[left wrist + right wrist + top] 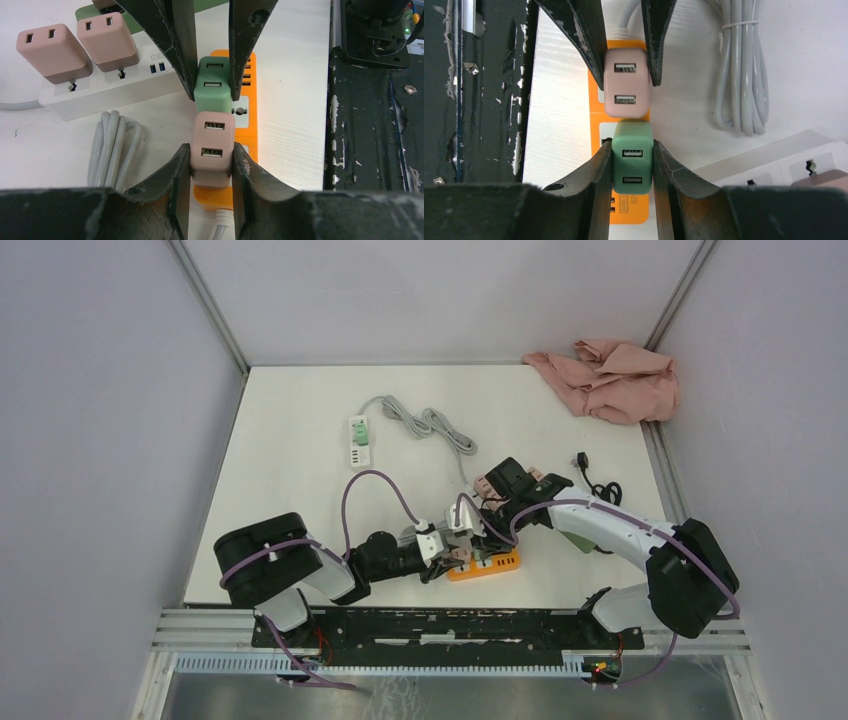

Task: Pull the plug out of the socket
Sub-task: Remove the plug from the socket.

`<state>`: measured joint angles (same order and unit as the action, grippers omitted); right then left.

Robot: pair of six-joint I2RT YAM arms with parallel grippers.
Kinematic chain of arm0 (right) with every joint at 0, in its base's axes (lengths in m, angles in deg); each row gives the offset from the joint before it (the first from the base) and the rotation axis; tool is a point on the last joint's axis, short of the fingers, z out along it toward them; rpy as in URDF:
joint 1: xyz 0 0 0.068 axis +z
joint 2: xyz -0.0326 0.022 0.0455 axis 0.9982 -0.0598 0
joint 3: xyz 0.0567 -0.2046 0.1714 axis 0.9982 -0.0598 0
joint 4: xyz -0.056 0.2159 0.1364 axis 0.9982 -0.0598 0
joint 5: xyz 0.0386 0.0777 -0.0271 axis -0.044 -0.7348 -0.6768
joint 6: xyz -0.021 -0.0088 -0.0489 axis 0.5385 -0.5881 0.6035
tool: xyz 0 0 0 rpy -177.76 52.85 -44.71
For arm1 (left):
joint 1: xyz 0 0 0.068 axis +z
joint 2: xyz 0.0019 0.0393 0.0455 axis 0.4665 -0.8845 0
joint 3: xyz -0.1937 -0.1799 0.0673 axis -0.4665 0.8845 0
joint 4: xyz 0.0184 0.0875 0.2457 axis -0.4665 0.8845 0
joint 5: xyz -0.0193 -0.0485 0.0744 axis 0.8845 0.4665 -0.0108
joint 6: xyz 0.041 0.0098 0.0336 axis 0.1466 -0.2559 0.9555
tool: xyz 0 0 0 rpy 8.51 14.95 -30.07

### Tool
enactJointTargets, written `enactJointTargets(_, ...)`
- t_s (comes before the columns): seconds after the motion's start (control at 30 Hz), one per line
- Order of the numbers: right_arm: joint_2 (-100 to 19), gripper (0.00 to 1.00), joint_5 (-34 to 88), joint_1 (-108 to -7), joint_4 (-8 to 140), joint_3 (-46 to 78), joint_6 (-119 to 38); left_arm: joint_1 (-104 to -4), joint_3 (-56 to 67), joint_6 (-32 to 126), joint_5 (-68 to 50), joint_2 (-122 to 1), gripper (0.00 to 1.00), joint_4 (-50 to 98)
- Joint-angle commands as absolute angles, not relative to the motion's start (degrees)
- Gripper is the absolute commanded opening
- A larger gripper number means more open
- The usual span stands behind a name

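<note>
The socket is an orange power strip (497, 565) (246, 132) (596, 125) lying near the table's front edge. A pink plug (212, 145) (625, 90) and a green plug (214, 85) (633, 160) stand side by side on it, USB ports facing up. My left gripper (445, 552) (212, 150) is shut on the pink plug, one finger on each side. Facing it, my right gripper (478, 540) (633, 150) is shut on the green plug in the same way. Whether either plug has lifted from the strip I cannot tell.
A white power strip (110, 85) with two more pink plugs (50, 50) lies just behind, beside a coiled grey cable (112, 145). Farther back are a white-green strip (359, 440), a black cable (597, 485) and a pink cloth (610, 375). A black rail (450, 625) runs along the front edge.
</note>
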<state>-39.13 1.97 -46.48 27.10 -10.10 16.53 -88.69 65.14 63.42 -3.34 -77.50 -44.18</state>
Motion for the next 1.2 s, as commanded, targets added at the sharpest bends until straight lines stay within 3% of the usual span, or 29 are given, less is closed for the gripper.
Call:
enactJointTargets(0.0,-36.0,0.00,3.4,-49.4,25.6,-10.5,21.0,-89.2,65.5,62.2,-3.3,-78.4,0.03,-42.1)
enactJointTargets(0.2,-37.0,0.00,-3.9,-46.4,22.4,-10.8,24.9,-89.3,65.1,62.4,-3.3,-78.4,0.03,-41.8)
enactJointTargets(0.47,-38.6,0.00,-2.0,-44.8,30.4,-7.6,10.5,-89.3,64.4,62.6,-3.7,-79.0,0.03,-41.2)
enactJointTargets(0.67,-35.6,0.00,-3.2,-51.1,25.8,-9.4,17.4,-89.3,64.5,63.2,-4.1,-79.1,0.03,-40.8)
enactJointTargets(0.83,-36.3,0.00,-8.4,-49.4,21.1,-9.8,22.9,-89.3,64.4,63.6,-4.2,-79.0,0.03,-40.7)
enactJointTargets(0.97,-37.7,0.00,-6.3,-44.7,25.4,-9.1,17.4,-89.3,64.1,63.6,-4.3,-79.0,0.03,-40.3)
enactJointTargets(1.17,-38.4,0.00,-7.0,-46.3,27.7,-7.0,11.7,-89.3,64.1,63.6,-4.6,-79.3,0.03,-40.2)
